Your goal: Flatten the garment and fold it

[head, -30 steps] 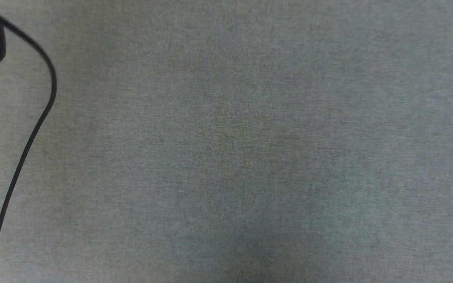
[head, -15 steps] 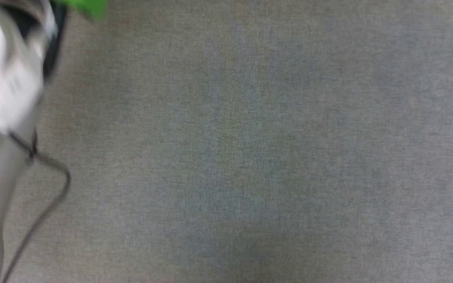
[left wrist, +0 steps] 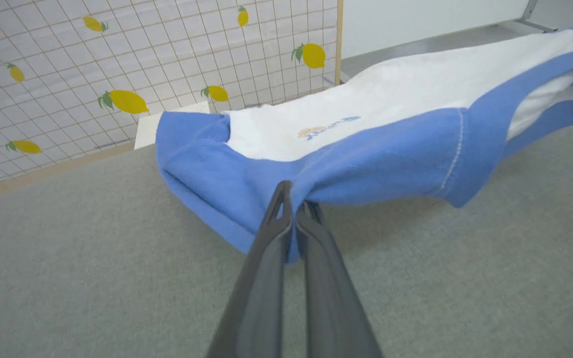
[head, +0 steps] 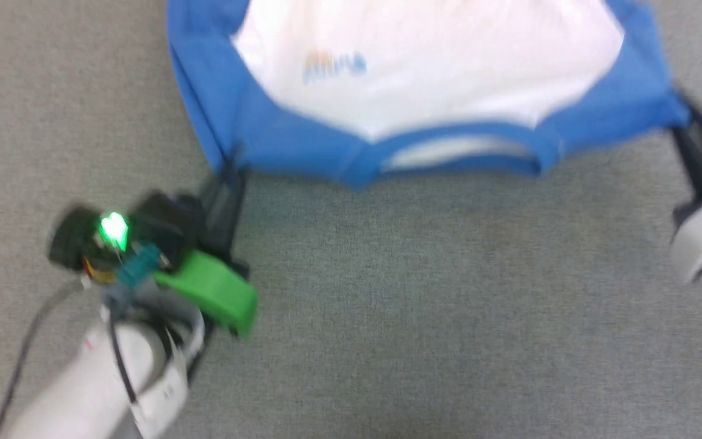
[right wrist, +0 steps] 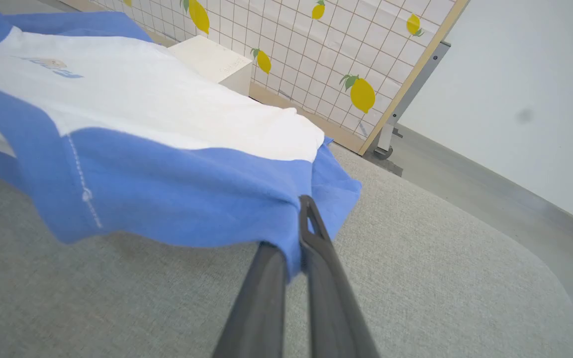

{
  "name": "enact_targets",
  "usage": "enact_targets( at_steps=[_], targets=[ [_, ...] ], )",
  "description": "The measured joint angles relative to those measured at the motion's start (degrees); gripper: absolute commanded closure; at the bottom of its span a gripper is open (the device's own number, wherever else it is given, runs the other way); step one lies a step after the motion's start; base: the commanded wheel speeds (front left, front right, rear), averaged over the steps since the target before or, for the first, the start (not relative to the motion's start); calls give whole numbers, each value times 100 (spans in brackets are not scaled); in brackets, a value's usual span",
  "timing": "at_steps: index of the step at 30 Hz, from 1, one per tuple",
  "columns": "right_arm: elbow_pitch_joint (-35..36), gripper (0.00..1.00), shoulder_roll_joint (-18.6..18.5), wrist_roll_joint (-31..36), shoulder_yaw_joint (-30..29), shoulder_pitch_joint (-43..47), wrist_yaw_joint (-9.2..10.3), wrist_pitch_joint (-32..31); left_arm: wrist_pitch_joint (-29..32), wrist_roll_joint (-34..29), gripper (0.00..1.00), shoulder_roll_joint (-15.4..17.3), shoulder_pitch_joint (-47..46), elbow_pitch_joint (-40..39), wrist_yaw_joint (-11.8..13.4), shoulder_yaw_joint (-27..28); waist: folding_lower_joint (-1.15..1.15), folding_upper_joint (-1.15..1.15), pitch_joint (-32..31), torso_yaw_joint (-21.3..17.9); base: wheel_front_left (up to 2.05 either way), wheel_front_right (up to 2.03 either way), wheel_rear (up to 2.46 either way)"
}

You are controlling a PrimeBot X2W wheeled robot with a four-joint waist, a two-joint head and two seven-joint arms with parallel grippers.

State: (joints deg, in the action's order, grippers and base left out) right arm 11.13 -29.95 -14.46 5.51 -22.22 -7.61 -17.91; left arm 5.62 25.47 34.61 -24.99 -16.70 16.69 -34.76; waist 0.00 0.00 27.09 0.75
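The garment [head: 424, 73], a T-shirt with a white body and royal-blue shoulders, hangs stretched between my two grippers just above the grey surface, neckline toward me. My left gripper [head: 229, 171] is shut on the blue cloth at its left shoulder. In the left wrist view the gripper [left wrist: 294, 209] pinches a blue fold of the garment [left wrist: 391, 99]. At the right edge, my right gripper [head: 683, 119] holds the other shoulder. In the right wrist view that gripper [right wrist: 296, 223] is shut on the blue edge of the garment [right wrist: 142, 99]. The head view is blurred.
The grey fabric-covered surface [head: 387, 305] spreads under everything. Behind the shirt stands a white box [right wrist: 214, 59] against a lemon-print grid panel [right wrist: 341, 49]. Both also show in the left wrist view: box [left wrist: 167, 124], panel [left wrist: 117, 74]. The surface's rounded edge [right wrist: 540, 278] drops to the floor.
The head camera has moved. Earlier it showed bare grey surface with my left forearm and cable at the left edge; now the shirt and both grippers are in the picture.
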Motion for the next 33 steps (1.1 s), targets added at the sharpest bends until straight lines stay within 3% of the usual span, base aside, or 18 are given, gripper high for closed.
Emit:
enact_targets(
  at_steps=[7,20,27,33],
  targets=[
    [152,100,423,97,-231,1340,0,-24,498,257,100,76,1062,223,49,-586,0,0,-530,-9,0,0,0],
    [-93,100,589,234,-153,3257,0,-271,648,1038,100,-109,2221,961,-33,-1029,0,0,-1358,34,0,0,0],
    [-374,100,632,235,-83,3843,0,-327,790,1241,100,-113,2570,1067,-33,-1183,0,0,-1694,8,0,0,0],
    [-600,100,773,332,-92,3973,0,-224,560,1296,100,-258,2702,1361,-52,-1184,0,0,-1854,-41,0,0,0]
  ],
)
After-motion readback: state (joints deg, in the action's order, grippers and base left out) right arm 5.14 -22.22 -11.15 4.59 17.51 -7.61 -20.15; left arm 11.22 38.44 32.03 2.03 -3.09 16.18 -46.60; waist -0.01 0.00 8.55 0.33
